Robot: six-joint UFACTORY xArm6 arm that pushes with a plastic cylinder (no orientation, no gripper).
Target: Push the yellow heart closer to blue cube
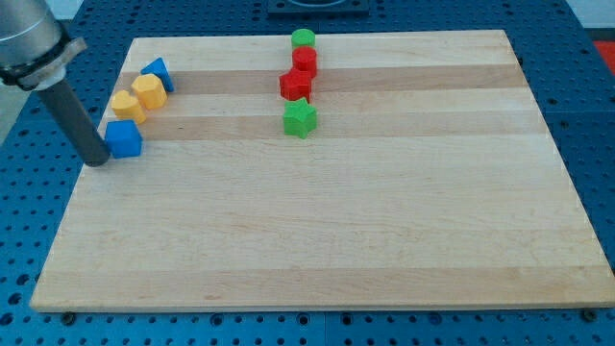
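Above-right of my tip (97,161), past the blue cube (123,138), sits the yellow heart (127,105).

Free room: the board's (317,240) whole lower half, its right side and both bottom corners are open for passage.

Obstacles, left edge near the top-left corner: blue cube (123,138), yellow heart (126,105), yellow hexagonal block (149,90) and blue triangular block (157,72), strung diagonally and touching or nearly so; no passable gap between them. My tip (97,160) sits just beside the cube on the view's left, closing off the strip between cube and left edge.

Obstacles, top edge at centre: green round block (304,39), red round block (305,61), red star (295,85), green star (300,118), stacked in a near-vertical column, close-packed. A wide clear lane lies between the two clusters.
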